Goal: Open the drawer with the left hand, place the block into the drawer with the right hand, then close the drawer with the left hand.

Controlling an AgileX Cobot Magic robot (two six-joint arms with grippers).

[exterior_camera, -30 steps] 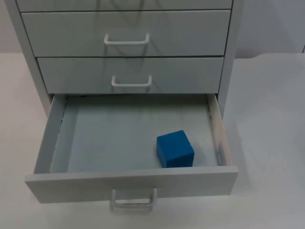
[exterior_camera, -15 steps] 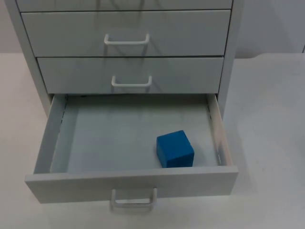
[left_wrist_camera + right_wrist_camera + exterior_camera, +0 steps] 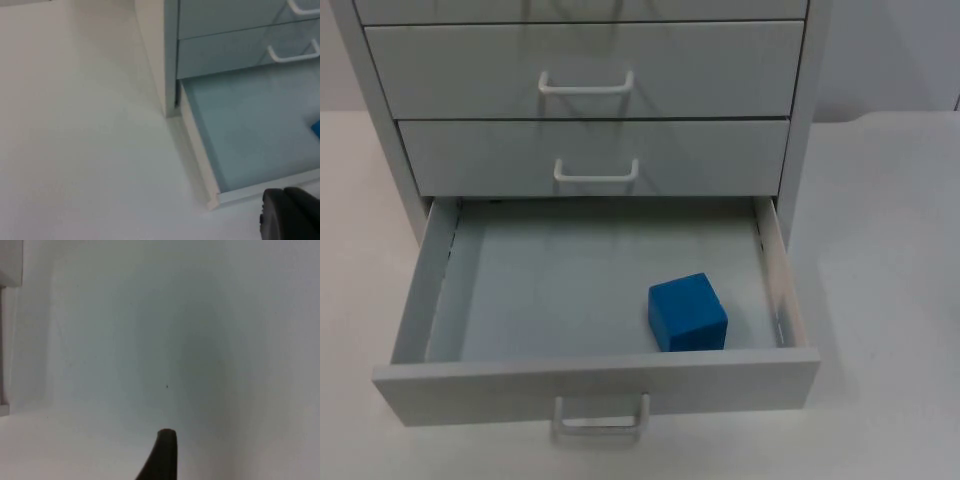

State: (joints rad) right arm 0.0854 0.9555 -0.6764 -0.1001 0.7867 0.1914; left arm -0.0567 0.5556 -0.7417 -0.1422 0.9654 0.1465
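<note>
The cabinet's lowest drawer (image 3: 595, 385) stands pulled out, with its white handle (image 3: 600, 417) at the front. A blue block (image 3: 687, 312) rests on the drawer floor at the front right, close to the front panel. In the left wrist view the drawer's left wall (image 3: 200, 160) and a sliver of the blue block (image 3: 316, 128) show, with my left gripper's black fingertip (image 3: 290, 215) just outside the drawer's front left corner; that gripper is shut and empty. My right gripper's fingertip (image 3: 162, 455) hangs over bare table pointing down at it, open, with nothing in it.
Two shut drawers with white handles (image 3: 587, 83) (image 3: 597, 171) sit above the open one. The cabinet's side (image 3: 155, 55) stands on the white table (image 3: 880, 250), which spreads bare to the cabinet's left and right. The grey partition wall (image 3: 175, 315) stands behind.
</note>
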